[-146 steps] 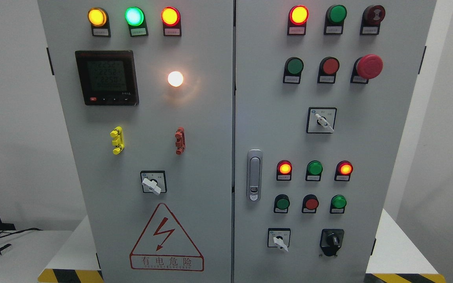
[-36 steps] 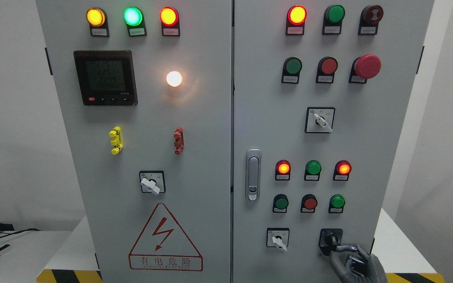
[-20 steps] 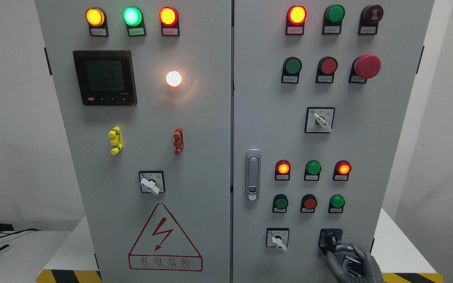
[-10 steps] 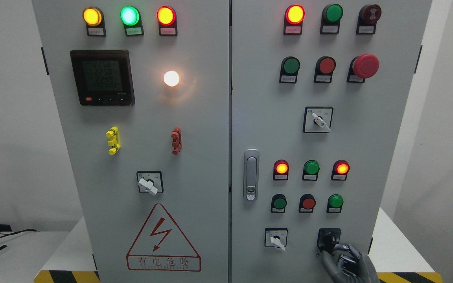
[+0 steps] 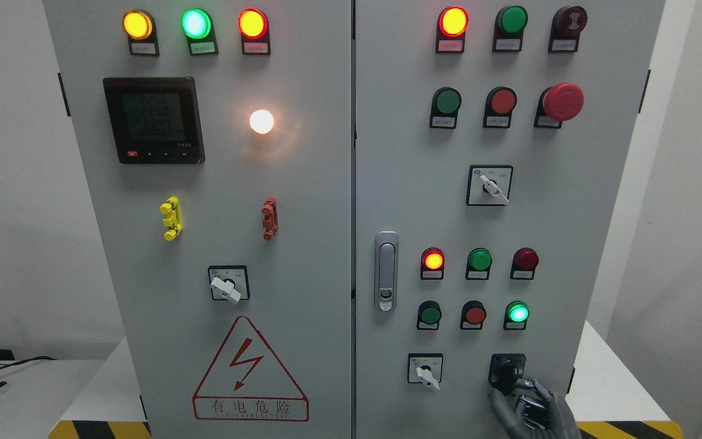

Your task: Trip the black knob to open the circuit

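Observation:
The black knob (image 5: 505,369) sits in a black square plate at the lower right of the grey cabinet's right door (image 5: 570,244). My right hand (image 5: 508,388) comes up from the bottom edge, its dark fingers (image 5: 526,384) curled against the knob's lower right side and the thumb below it. Above the knob, the right red lamp (image 5: 525,258) is dark and the green lamp (image 5: 517,313) under it glows. The left hand does not show.
A white selector switch (image 5: 425,373) sits left of the knob. A silver door latch (image 5: 386,271) is at the door's left edge. A red mushroom button (image 5: 563,101) is higher up. White tabletop (image 5: 607,384) with yellow-black tape flanks the cabinet.
The red lamp above the knob went out and the green lamp below it lit up. My right hand shifted slightly left on the knob, and the view drifted left.

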You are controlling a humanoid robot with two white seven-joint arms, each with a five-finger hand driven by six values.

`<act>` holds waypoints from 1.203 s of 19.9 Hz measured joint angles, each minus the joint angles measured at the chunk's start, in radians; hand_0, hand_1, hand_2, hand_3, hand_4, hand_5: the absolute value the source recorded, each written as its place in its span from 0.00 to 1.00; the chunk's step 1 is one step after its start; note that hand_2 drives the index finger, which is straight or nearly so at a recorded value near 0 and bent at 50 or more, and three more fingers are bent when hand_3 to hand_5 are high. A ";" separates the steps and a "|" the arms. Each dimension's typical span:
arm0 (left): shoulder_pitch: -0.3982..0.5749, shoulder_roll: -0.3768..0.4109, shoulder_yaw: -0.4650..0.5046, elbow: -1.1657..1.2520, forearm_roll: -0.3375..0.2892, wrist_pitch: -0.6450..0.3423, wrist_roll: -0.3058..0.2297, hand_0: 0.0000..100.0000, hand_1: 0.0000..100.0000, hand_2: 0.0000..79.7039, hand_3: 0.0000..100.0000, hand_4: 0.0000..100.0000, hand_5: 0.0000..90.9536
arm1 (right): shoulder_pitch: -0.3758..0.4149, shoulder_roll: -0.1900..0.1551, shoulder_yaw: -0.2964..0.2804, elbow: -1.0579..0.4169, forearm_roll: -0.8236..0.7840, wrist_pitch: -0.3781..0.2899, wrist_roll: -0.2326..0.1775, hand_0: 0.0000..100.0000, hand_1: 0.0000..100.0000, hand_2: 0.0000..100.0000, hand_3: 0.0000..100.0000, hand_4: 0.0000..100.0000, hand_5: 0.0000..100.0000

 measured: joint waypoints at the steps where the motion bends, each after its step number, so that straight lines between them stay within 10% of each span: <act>1: 0.000 0.000 0.000 0.000 0.000 0.000 0.000 0.12 0.39 0.00 0.00 0.00 0.00 | 0.000 0.001 0.000 0.000 0.000 0.000 0.000 0.38 0.80 0.54 1.00 0.92 0.88; 24: 0.000 0.000 0.000 0.000 0.000 0.000 0.000 0.12 0.39 0.00 0.00 0.00 0.00 | 0.008 0.013 -0.008 -0.002 0.000 -0.004 0.007 0.38 0.79 0.53 1.00 0.93 0.88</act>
